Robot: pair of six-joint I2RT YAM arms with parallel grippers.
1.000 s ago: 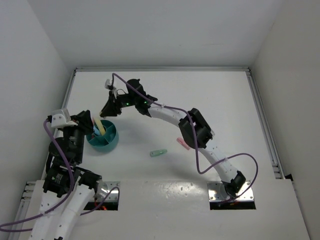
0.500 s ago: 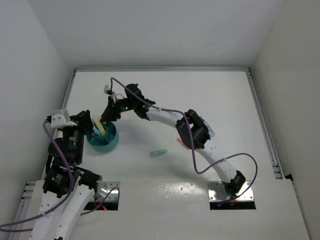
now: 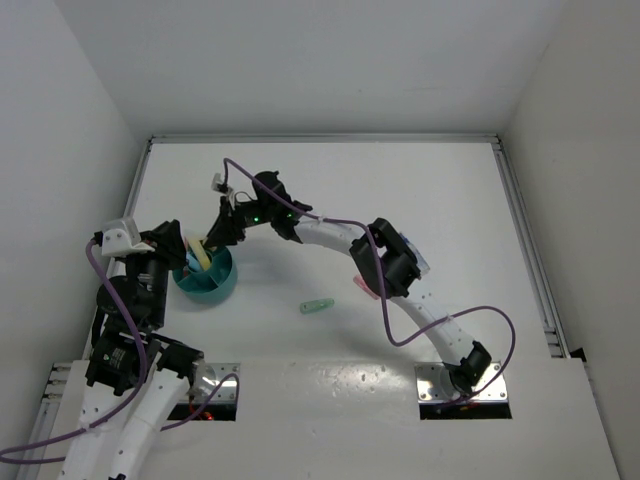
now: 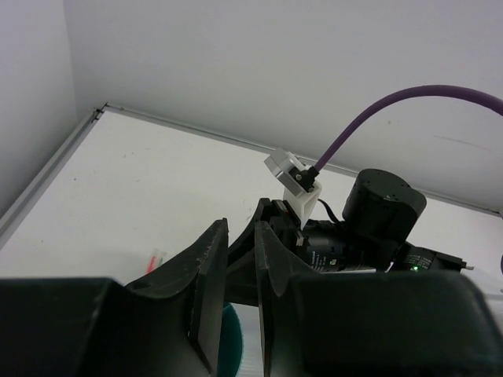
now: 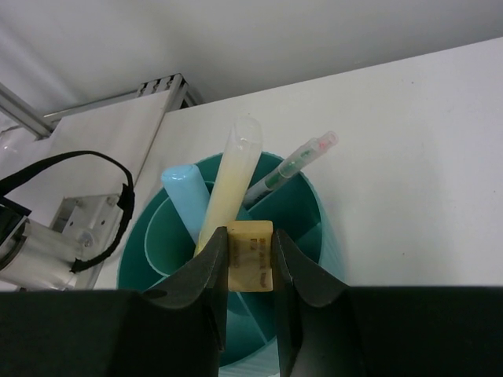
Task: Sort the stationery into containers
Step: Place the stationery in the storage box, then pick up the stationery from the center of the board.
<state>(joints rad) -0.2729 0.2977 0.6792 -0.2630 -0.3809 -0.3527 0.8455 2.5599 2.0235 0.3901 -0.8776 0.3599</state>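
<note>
Top external view: right gripper (image 3: 214, 236) hangs over the far rim of the teal cup (image 3: 225, 288); left gripper (image 3: 182, 250) is well above its left rim. Right wrist view: jaws clamp 1 tan eraser (image 5: 250, 255) directly above the cup, yellow marker (image 5: 228, 177) leaning just beyond. Left wrist view: fingers (image 4: 208, 290) nearly together, holding nothing.

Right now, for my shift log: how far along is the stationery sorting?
Done: a light-blue marker, a pale-yellow marker and a thin green pen stand in the round teal plastic cup. In hand: the right gripper holds a small tan eraser over the cup. Remaining: a small pale-green item and a pink item lie on the white table.
</note>
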